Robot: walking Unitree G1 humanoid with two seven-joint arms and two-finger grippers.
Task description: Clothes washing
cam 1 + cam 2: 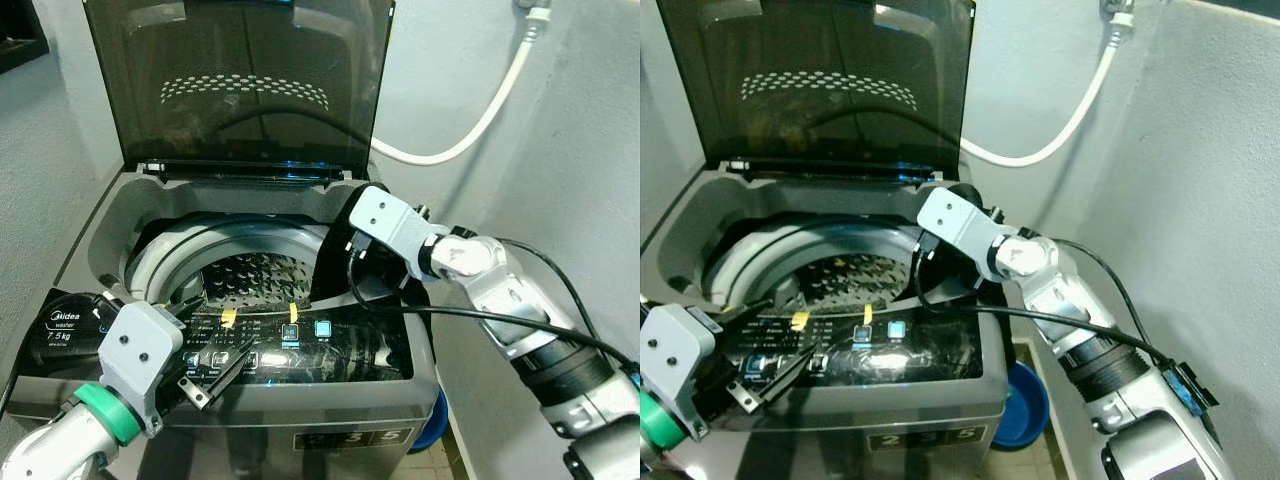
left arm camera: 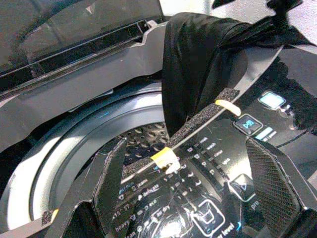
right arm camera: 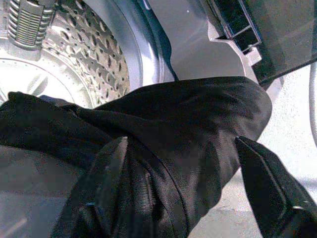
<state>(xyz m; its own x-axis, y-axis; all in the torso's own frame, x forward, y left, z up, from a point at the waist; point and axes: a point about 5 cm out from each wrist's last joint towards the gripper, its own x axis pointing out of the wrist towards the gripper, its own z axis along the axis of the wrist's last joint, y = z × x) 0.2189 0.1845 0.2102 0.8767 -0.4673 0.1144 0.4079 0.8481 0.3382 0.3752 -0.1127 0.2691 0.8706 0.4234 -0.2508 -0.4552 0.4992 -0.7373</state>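
Left eye view is showing a top-loading washing machine (image 1: 300, 400) with its dark lid (image 1: 240, 90) standing open against the wall; a white hose (image 1: 480, 120) is running down the wall behind, and a blue basin (image 1: 1025, 405) is sitting on the floor beside the machine; the right gripper (image 3: 183, 188) is hovering over the right rim of the tub, with a black garment (image 1: 335, 240) hanging there, draped over the rim and trailing down into the drum (image 1: 250, 275); right wrist view is showing the fingers spread wide with the garment bunched between them, though whether they are pinching it I cannot tell; the perforated drum wall is showing behind the cloth there; the left gripper (image 1: 215, 375) is hanging low over the control panel (image 1: 300, 345), fingers parted and holding nothing; left wrist view is giving the panel buttons up close, plus yellow tape bits (image 2: 166, 157) on a foam strip along the tub edge, and the garment blocking the far rim.
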